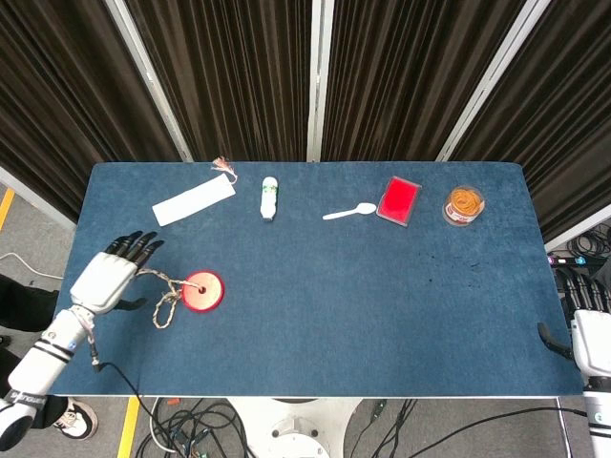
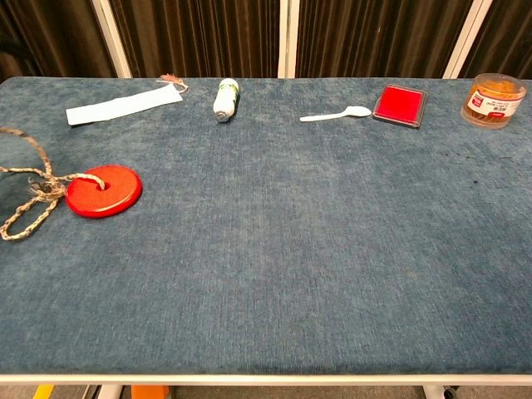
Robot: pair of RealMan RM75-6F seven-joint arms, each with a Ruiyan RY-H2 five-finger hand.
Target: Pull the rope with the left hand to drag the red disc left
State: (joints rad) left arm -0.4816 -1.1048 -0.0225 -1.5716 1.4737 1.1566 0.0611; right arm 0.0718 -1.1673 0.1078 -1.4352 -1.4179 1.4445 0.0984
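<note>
A blue felt-like cloth covers the table (image 1: 382,315), which stands before dark pleated curtains (image 1: 239,67) split by pale vertical rails; cables lie tangled on the floor under the near edge. The red disc (image 1: 203,290) lies flat near the table's left end, and the rope (image 1: 168,298) runs from its centre hole toward the left edge, slack, with a loose loop lying on the cloth beside the disc. The left hand (image 1: 113,278) hovers over the left edge with dark fingers spread apart and pointing toward the back; the rope reaches close to it, but it seems to hold nothing, though the head view is too coarse to be sure of contact. The right hand (image 1: 594,345) shows only partly at the right border, and whether it is spread or curled cannot be told. Along the far side lie a white paper strip (image 1: 193,200), a small white bottle (image 1: 270,198) on its side, a white spoon (image 1: 349,212), a red flat box (image 1: 398,200) and a clear tub (image 1: 465,204) of orange contents.
</note>
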